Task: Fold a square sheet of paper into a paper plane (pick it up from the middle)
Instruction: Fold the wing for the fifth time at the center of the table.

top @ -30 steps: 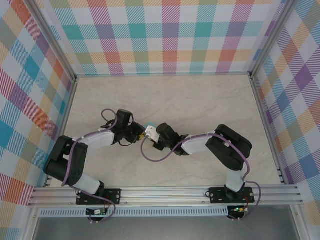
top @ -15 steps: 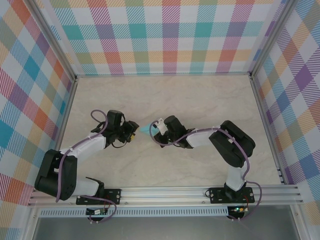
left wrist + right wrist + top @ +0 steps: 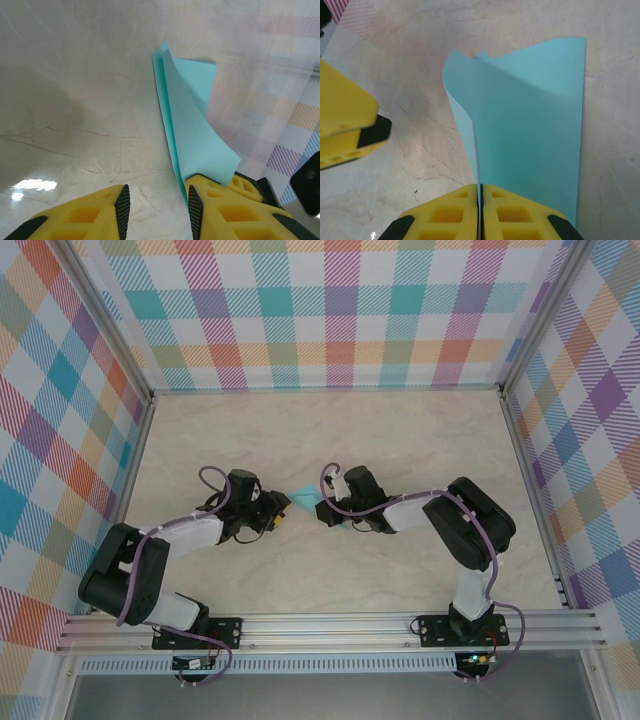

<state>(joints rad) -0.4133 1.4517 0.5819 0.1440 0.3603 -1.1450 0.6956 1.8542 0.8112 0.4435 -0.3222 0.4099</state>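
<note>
The square sheet of paper (image 3: 302,498) is turquoise and folded along a long crease into a narrow, pointed paper-plane form (image 3: 192,130), with one wing curling upward (image 3: 530,125). It rests low over the marbled table, near the middle. My right gripper (image 3: 480,192) is shut on the paper's near edge at the crease, and it sits just right of the paper (image 3: 326,508). My left gripper (image 3: 156,202) is open on the paper's left side (image 3: 283,506). Nothing lies between its pads. The paper's edge lies beyond its right finger (image 3: 220,200).
The pale marbled table (image 3: 400,440) stretches behind and to the right of both arms. Checked fabric walls (image 3: 330,310) and metal frame posts (image 3: 520,430) close it in. A left gripper finger (image 3: 345,115) juts in close to the paper's left.
The left gripper opened, drew back left off the paper, then came back beside it. The right gripper carried the paper slightly to the right.
</note>
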